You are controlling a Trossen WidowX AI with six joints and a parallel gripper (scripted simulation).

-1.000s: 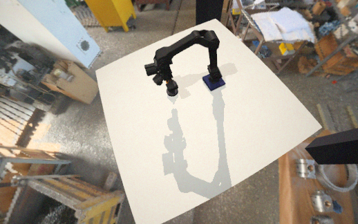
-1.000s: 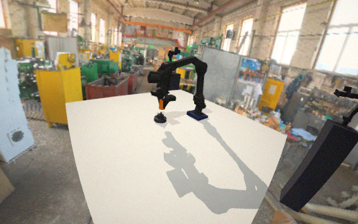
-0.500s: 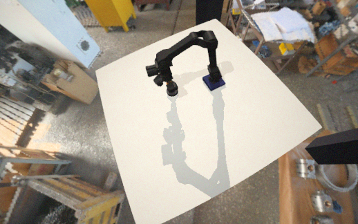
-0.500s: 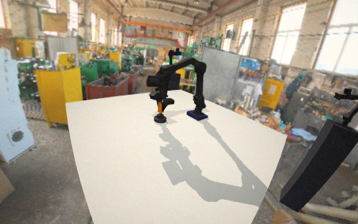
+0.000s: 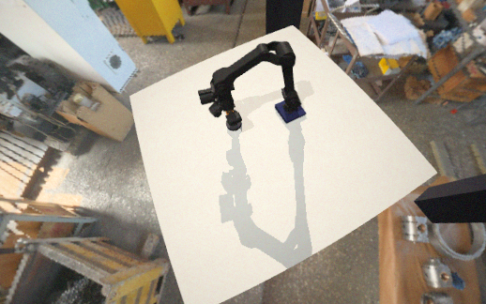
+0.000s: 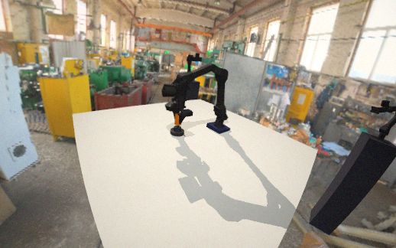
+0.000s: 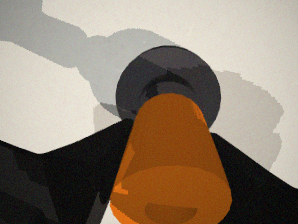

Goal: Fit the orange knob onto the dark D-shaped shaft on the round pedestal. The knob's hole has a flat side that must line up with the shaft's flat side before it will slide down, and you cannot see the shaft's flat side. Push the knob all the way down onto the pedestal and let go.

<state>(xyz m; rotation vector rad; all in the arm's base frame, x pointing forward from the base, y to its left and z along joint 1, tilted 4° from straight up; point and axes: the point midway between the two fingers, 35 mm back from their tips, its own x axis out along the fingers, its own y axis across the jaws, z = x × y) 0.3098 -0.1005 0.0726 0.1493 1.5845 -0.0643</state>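
The orange knob (image 6: 176,120) (image 7: 170,145) is upright between the fingers of my gripper (image 6: 178,114) (image 7: 170,133), which is shut on it. The round dark pedestal (image 5: 234,127) (image 6: 176,132) (image 7: 206,90) stands on the white table, directly below the knob in the exterior view. In the wrist view the knob's far end overlaps the pedestal's near part and hides the shaft. The knob's lower end is just above the pedestal's raised middle. Whether it touches the shaft, and how the flat sides lie, I cannot tell. In the top view the gripper mostly hides the knob.
The arm's dark blue base (image 5: 290,113) (image 6: 218,128) stands on the white table (image 5: 347,155) (image 6: 134,184), to the right of the pedestal in the top and exterior views. The arm arches between them. Shadows of the arm lie across the table.
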